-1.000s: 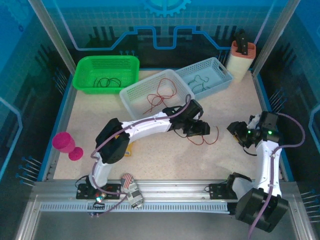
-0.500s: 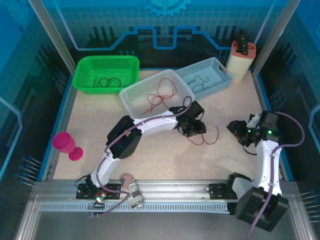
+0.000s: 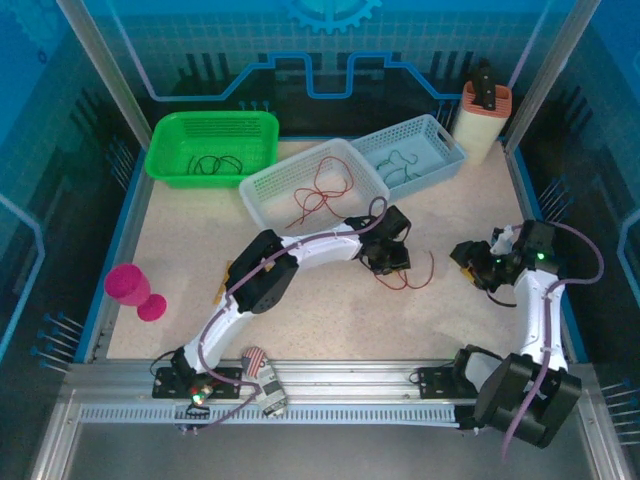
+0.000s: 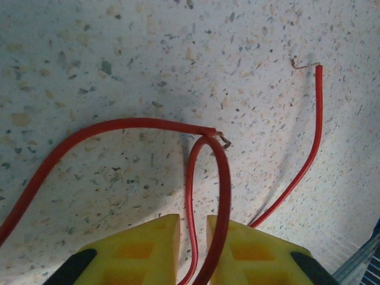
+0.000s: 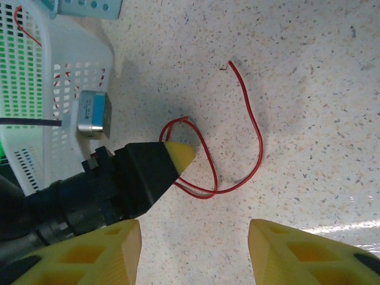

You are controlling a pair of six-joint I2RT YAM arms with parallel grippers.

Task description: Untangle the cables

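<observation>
Bench notes, this instant.

The speckled table (image 3: 330, 320) is carrying everything. My left arm (image 3: 300, 250) is lying stretched across it toward the middle. My right arm (image 3: 535, 300) is standing bent near the right edge.

Three baskets are sitting along the far side:
- The green basket (image 3: 170, 135), at left, is holding dark cables (image 3: 212, 163).
- The white basket (image 3: 262, 190), in the middle, is holding red cables (image 3: 318, 190).
- The blue basket (image 3: 440, 135), just beside it, is holding one dark cable (image 3: 400, 165).

A tan container (image 3: 480, 130) with an orange rim is standing in the far right corner. A pink cup (image 3: 135, 290) is sitting near the left edge.

My left gripper (image 4: 193, 237) is resting low over the table, just in front of the white basket. Its yellow fingers (image 4: 139, 252) are standing close together. Two strands of the loose red cable (image 4: 136, 122) are running through the narrow slot between them. I cannot tell whether I am pinching them. The rest of that cable is lying flat on the table, with one stripped end curling off to the side.

My right gripper (image 5: 195, 237) is hovering near the same cable, on its right side. Its fingers are about half open, gripping nothing and touching nothing.
</observation>
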